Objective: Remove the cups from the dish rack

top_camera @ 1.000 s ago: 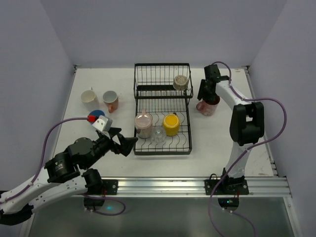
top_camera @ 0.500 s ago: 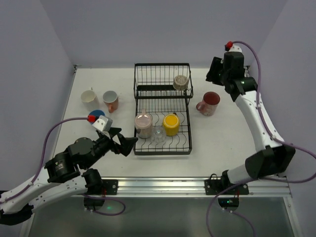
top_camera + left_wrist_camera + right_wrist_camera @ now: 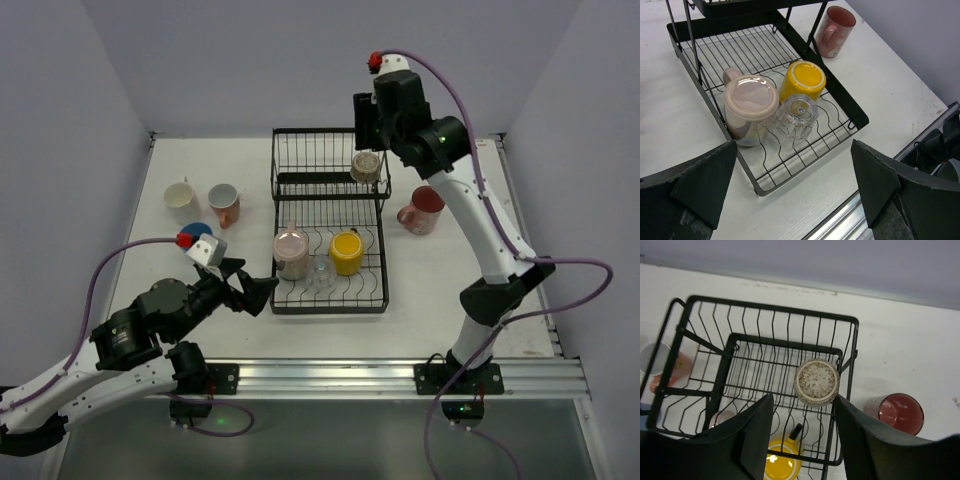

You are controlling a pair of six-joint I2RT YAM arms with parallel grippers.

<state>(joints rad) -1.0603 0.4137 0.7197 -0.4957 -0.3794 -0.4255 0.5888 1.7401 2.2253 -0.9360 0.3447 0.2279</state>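
right fingers (image 3: 755, 435) part open, nothing between them, hovering above the grey speckled cup (image 3: 816, 381), which sits on the upper shelf of the rack (image 3: 315, 150). left fingers (image 3: 705, 185) wide, empty, held high by the rack's near-left corner. on the lower tier: pink cup (image 3: 291, 250), glass (image 3: 321, 272), yellow cup (image 3: 347, 250), all bottoms up, bunched together. red mug (image 3: 422, 209) upright on worktop (image 3: 450, 290), just right of rack. white cup (image 3: 182, 198) and salmon cup (image 3: 224, 203) on worktop left of rack. blue cup (image 3: 197, 230) near them, partly hidden by left arm.
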